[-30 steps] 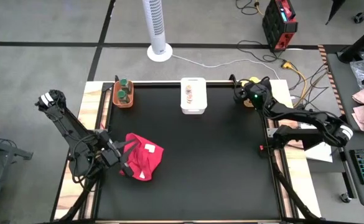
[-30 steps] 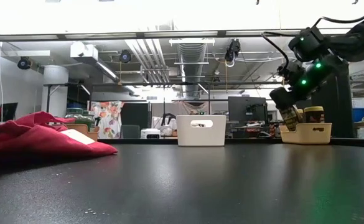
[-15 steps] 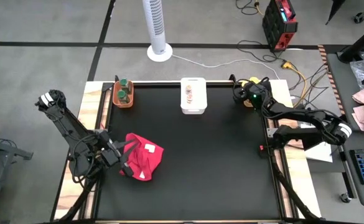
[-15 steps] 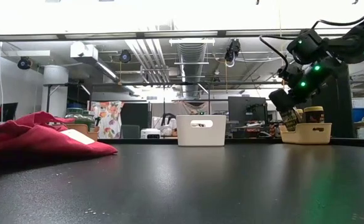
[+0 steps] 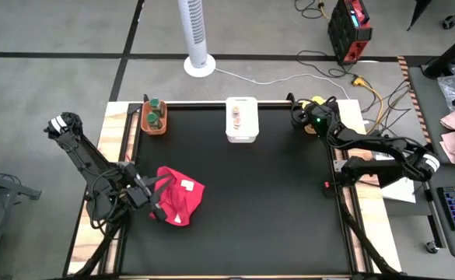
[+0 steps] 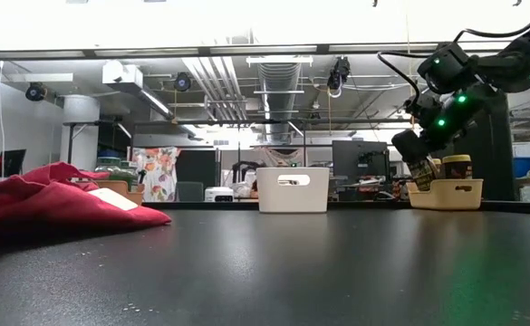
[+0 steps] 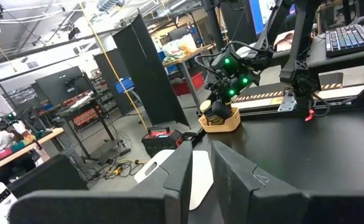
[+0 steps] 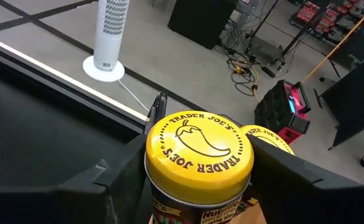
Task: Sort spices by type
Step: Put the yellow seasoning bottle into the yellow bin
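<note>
Right end effector (image 6: 421, 166) clamped on the yellow-lidded jar (image 8: 199, 151) above the yellow bin (image 6: 444, 194); an early release could tip it onto the jar alongside.

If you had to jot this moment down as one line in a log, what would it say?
right gripper: around yellow-lidded jar over yellow bin | left gripper: shut, by red cloth

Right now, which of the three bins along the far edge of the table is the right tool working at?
The yellow bin at the far right corner. The right tool holds a yellow-lidded jar over it; the white bin and orange bin stand unattended.
</note>
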Available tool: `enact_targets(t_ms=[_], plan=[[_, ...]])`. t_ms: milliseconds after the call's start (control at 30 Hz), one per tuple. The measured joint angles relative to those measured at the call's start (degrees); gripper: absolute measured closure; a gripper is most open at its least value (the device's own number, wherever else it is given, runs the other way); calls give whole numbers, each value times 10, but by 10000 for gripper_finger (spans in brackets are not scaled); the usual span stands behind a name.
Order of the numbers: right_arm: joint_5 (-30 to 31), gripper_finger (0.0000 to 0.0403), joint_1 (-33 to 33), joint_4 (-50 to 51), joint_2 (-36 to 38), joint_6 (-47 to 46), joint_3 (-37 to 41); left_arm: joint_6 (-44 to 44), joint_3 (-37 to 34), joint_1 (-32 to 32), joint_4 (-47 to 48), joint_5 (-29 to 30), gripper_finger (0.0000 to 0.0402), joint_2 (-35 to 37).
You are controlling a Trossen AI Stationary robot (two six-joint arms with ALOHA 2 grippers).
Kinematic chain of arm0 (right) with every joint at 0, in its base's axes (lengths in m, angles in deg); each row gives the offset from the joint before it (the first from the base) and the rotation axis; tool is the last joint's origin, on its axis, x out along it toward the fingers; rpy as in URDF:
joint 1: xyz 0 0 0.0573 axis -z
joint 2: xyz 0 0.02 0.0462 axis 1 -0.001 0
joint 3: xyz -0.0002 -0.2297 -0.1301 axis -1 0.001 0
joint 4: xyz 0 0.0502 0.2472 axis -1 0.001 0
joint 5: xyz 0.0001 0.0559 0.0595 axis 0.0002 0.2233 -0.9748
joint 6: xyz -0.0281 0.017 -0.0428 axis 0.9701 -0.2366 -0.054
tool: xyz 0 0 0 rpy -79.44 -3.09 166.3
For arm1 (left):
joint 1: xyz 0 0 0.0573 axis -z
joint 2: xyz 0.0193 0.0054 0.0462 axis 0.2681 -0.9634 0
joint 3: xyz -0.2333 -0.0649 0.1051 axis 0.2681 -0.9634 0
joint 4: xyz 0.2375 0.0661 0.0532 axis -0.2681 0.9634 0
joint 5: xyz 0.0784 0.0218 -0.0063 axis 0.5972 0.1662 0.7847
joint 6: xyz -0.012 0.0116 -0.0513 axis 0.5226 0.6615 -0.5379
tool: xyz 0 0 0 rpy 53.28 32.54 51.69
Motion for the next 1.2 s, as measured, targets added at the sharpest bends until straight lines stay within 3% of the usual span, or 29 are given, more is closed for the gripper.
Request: enact_targets(t_ms=[200,567,800,967,1200], plan=[[0,132,0,-1,0,-2,0,0,0,0,0,0,357,0],[5,144,0,8,0,-13,-13,-2,0,0,0,0,357,0],[-3,148,-1,61,0,-38,-75,-2,0,0,0,0,357,0],[-71,199,-1,140,-9,-80,-153,-2,0,0,0,0,357,0],[-83,335,0,300,-94,-111,-302,-7,0,0,0,0,357,0]])
